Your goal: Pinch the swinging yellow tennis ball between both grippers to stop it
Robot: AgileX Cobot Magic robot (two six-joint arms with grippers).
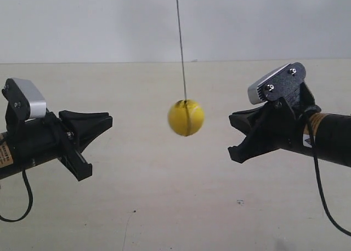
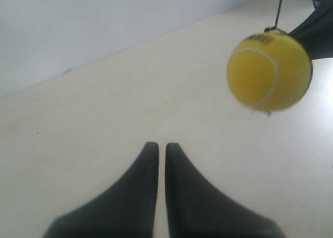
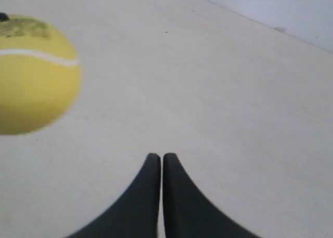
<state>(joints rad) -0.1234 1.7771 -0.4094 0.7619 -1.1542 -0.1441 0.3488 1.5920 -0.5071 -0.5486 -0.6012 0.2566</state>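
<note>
The yellow tennis ball [image 1: 186, 118] hangs on a thin dark string [image 1: 181, 43] in mid air, slightly blurred, between the two arms and touching neither. My left gripper [image 1: 108, 121] is the arm at the exterior view's left and points at the ball from a short gap away. In the left wrist view its black jaws [image 2: 162, 147] stand shut with only a slit between them, the ball [image 2: 269, 70] ahead and off to one side. My right gripper [image 1: 231, 119] faces the ball from the other side, jaws [image 3: 162, 157] also shut, the ball [image 3: 34, 74] near the picture's edge.
A pale beige tabletop [image 1: 175, 207] lies below the ball, with a light wall [image 1: 109, 21] behind it. Black cables [image 1: 323, 201] hang from both arms. The right arm's dark end [image 2: 320, 32] shows behind the ball in the left wrist view.
</note>
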